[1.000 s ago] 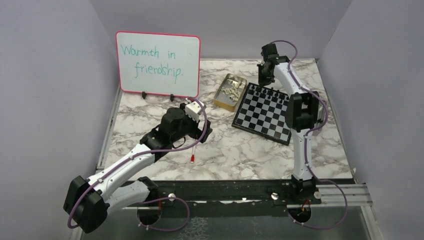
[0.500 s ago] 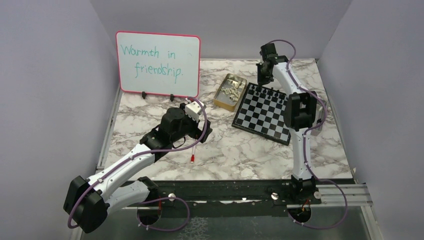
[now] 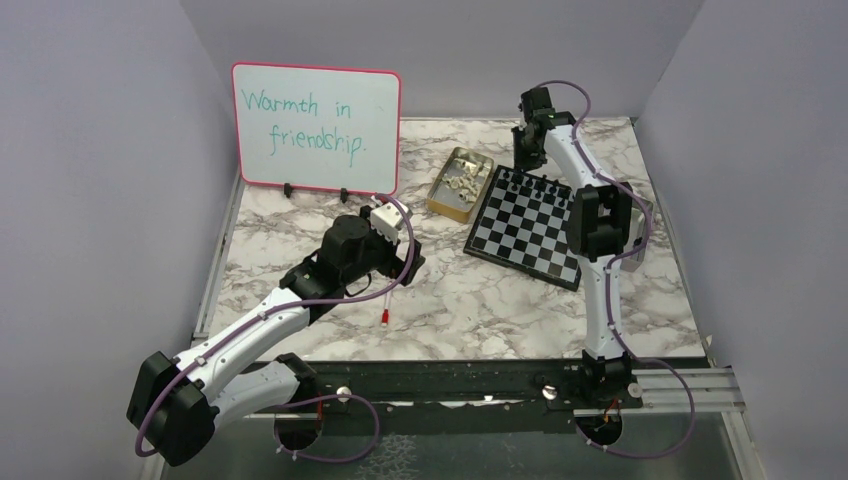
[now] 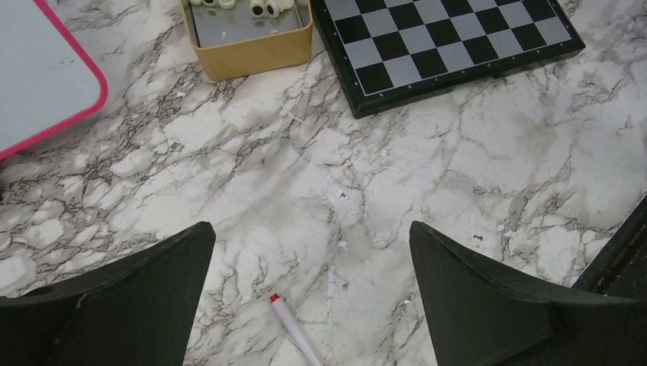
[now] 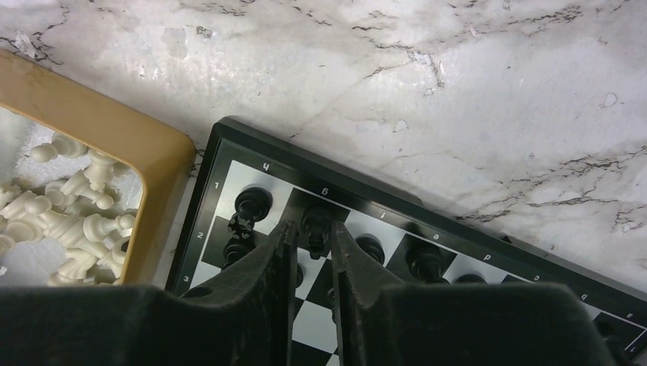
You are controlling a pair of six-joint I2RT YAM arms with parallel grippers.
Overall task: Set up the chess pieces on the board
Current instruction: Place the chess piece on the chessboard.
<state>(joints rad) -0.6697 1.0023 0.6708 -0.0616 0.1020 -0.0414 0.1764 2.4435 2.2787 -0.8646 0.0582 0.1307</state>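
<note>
The right tool [image 5: 313, 227] is shifted slightly leftward above the far edge of the board [image 3: 520, 232]. Its jaws, closed a second ago, are now parted a little around a black piece [image 5: 317, 219].

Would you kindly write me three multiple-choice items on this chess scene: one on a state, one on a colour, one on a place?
1. The left hand is: A. open, holding nothing B. shut, empty C. shut on a pawn
2. The chessmen on the board are: A. cream B. black C. red
3. The cream pieces lie: A. on the board B. in the left hand C. in the tan tin
Answers: A, its jaws stand wide apart with nothing between; B, dark ones stand along the board's far edge; C, pale ones heap inside the tin.
</note>
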